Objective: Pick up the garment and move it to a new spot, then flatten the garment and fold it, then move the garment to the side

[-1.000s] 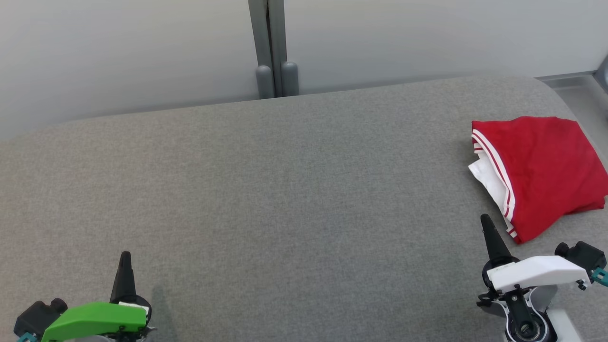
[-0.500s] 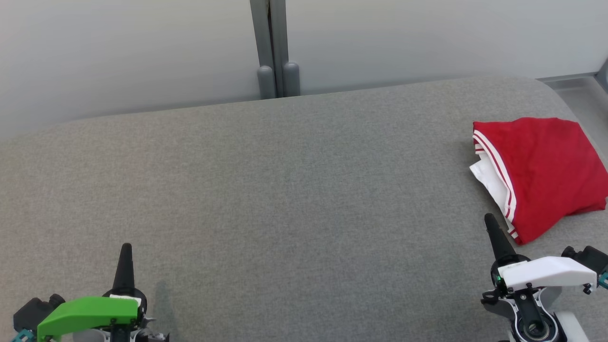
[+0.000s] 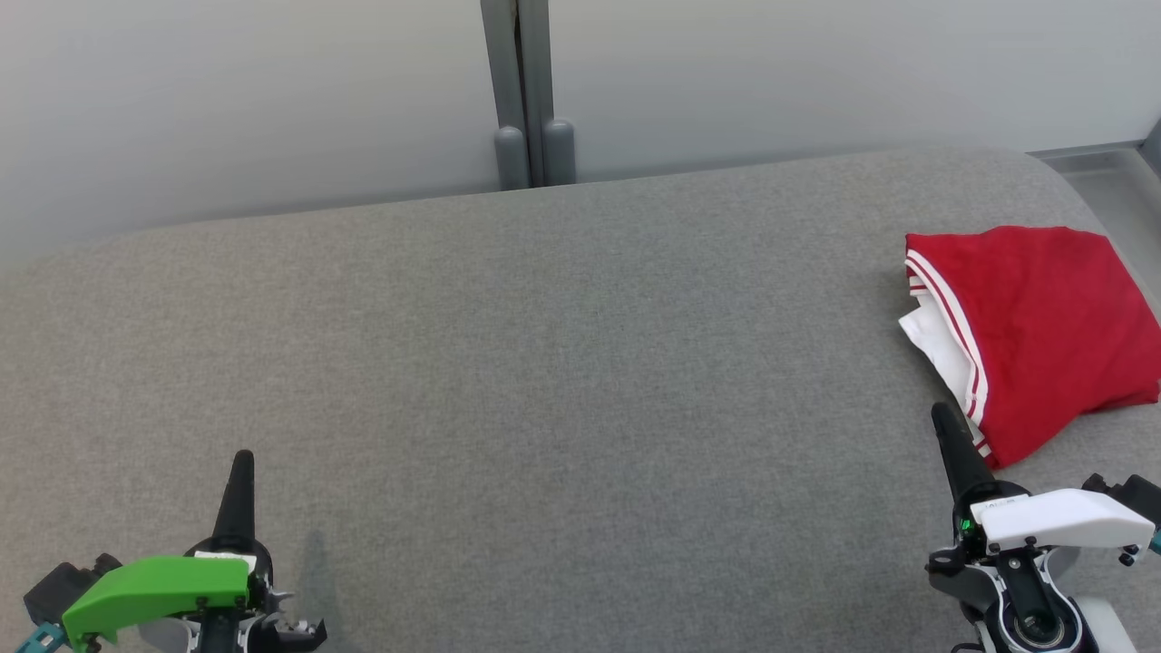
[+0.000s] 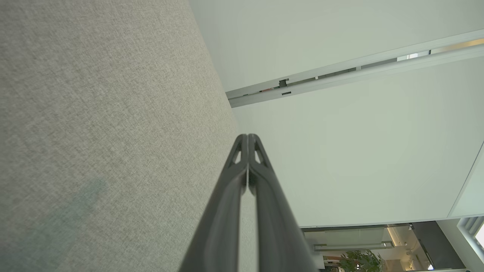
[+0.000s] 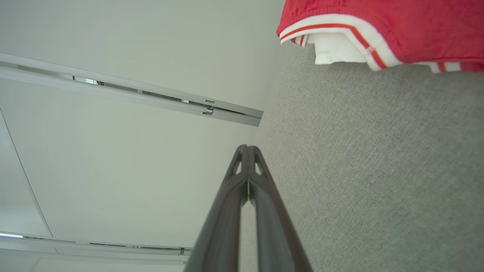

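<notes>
1. The left jaws are pressed fully together and hold nothing. In the left wrist view the two dark left fingers [image 4: 227, 211] meet along their length up to the tips.
2. These jaws sit at the lower left of the head view. They point up the view over the grey tabletop [image 3: 544, 363], with a green cover [image 3: 154, 588] on the wrist behind them.
3. The right jaws are also closed tight and empty. In the right wrist view the right fingers [image 5: 272, 219] touch at the tips with nothing between them.
4. These jaws sit at the lower right of the head view, above a white cover [image 3: 1061, 519]. Their tip is near the striped hem of the garment [image 3: 1043, 326] but apart from it. The right wrist view shows grey cloth between the tip and the hem.
5. The garment is red with white-and-red striped trim, and a white layer shows at its left side. It lies folded into a compact bundle at the right side of the tabletop, reaching the right edge of the head view. It is well apart from the left jaws.
6. The tabletop is covered in grey woven fabric and has rounded far corners.
7. Beyond the tabletop stand pale wall panels [image 3: 227, 91], joined by a grey post [image 3: 526, 91].
</notes>
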Motion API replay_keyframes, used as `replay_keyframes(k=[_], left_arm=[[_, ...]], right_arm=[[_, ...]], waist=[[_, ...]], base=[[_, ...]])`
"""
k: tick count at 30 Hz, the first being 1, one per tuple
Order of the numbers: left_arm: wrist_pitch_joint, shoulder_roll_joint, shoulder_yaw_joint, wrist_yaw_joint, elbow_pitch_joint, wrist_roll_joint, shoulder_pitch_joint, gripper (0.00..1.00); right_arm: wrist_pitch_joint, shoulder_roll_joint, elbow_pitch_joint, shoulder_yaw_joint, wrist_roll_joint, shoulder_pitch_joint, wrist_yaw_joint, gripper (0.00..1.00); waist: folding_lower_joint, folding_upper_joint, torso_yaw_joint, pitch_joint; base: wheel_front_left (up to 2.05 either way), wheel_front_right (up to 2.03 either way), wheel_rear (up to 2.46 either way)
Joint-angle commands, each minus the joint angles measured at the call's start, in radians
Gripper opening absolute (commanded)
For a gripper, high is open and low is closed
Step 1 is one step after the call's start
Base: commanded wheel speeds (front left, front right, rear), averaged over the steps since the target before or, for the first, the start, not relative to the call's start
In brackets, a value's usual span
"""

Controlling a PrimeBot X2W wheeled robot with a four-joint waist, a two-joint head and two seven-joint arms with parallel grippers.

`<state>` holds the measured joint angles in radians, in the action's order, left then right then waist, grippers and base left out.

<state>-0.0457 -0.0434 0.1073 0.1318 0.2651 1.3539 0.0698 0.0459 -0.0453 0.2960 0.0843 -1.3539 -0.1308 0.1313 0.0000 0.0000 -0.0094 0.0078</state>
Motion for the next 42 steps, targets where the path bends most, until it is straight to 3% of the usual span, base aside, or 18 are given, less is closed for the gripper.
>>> replay_keyframes(k=[1,34,42], left_arm=[[-0.007,-0.009,0.005,-0.002,-0.008,0.023,0.022,0.00],[-0.069,-0.010,0.008,-0.002,-0.022,0.259,0.047,0.00],[-0.072,-0.010,0.008,-0.002,-0.021,0.261,0.044,0.00]], right_arm=[[0.008,-0.006,-0.013,0.005,-0.023,0.009,-0.001,0.00],[0.071,-0.007,-0.054,0.032,-0.257,0.027,-0.001,0.00],[0.071,-0.007,-0.055,0.032,-0.261,0.028,-0.001,0.00]], waist=[[0.0000,0.0000,0.000,0.000],[0.0000,0.0000,0.009,-0.005],[0.0000,0.0000,0.009,-0.005]], base=[[0.00,0.00,0.00],[0.00,0.00,0.00],[0.00,0.00,0.00]])
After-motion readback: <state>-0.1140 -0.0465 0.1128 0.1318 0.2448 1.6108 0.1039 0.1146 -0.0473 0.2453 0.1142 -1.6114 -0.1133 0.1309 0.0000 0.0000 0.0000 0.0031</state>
